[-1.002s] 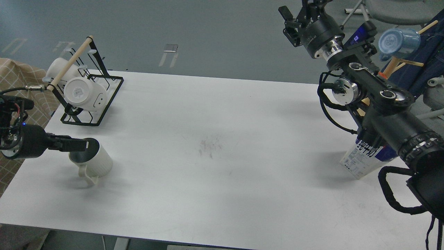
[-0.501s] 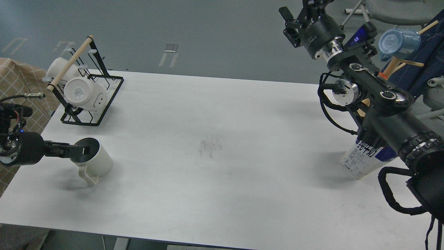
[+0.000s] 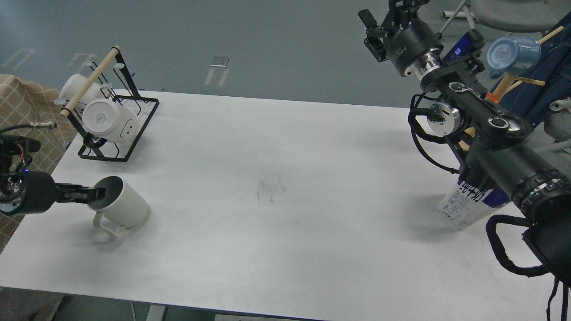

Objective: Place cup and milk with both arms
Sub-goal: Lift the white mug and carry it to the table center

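We take the white table (image 3: 285,187) as our landmark. Near its left edge, toward the front, sits the cup (image 3: 121,208), a ribbed cream mug with a dark inside; it leans with its mouth turned toward the left edge and its handle pointing to the front edge. Our left gripper (image 3: 96,194) reaches in from beyond the left edge, and its dark tip lies at the cup's mouth, over the rim; we cannot tell its two fingers apart, so we cannot tell whether it grips the rim or how wide it stands. Behind the cup, at the table's back left corner, a black wire rack (image 3: 117,129) with a wooden bar holds smooth white mugs (image 3: 109,120). On the opposite side, close to the table's right edge, stands the milk (image 3: 468,205), a blue and white carton with black characters; only its lower part shows, the rest being hidden behind our right arm (image 3: 495,142), which crosses in front of it. Our right gripper (image 3: 388,22) is raised well above and behind the table's back right corner, well apart from the milk; it is seen dark and partly cut off by the picture's top edge, so we cannot tell how far it is open, and nothing shows in it. Beyond the right edge, a blue cup (image 3: 511,55) hangs on a wooden stand (image 3: 513,80).
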`<action>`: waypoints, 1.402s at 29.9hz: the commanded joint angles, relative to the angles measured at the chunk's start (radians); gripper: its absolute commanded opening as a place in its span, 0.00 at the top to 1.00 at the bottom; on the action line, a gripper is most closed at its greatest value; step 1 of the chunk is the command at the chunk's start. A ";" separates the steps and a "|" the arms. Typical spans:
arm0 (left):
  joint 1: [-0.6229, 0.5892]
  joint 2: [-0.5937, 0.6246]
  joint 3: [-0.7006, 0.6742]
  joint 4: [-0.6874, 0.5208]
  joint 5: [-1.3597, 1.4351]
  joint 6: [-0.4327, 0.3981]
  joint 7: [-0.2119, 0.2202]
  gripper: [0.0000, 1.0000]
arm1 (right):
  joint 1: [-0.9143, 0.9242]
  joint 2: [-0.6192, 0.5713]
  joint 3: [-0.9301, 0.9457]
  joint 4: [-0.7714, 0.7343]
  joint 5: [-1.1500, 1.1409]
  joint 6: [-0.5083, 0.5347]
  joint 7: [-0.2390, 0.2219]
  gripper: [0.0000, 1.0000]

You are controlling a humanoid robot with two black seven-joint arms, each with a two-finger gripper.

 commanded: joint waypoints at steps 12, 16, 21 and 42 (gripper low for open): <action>-0.238 0.036 -0.010 -0.389 -0.002 0.000 0.100 1.00 | 0.024 0.007 0.004 -0.003 0.000 -0.016 0.000 0.00; -0.306 -0.091 -0.004 -0.400 0.003 0.000 0.134 1.00 | 0.040 0.014 0.004 -0.006 0.000 -0.038 0.000 0.00; -0.380 -0.267 0.006 -0.354 0.030 0.000 0.202 1.00 | 0.054 0.029 0.002 -0.009 0.000 -0.050 0.000 0.00; -0.513 -0.675 0.211 -0.065 0.259 0.000 0.208 1.00 | 0.061 0.064 0.002 -0.013 -0.002 -0.071 0.000 0.00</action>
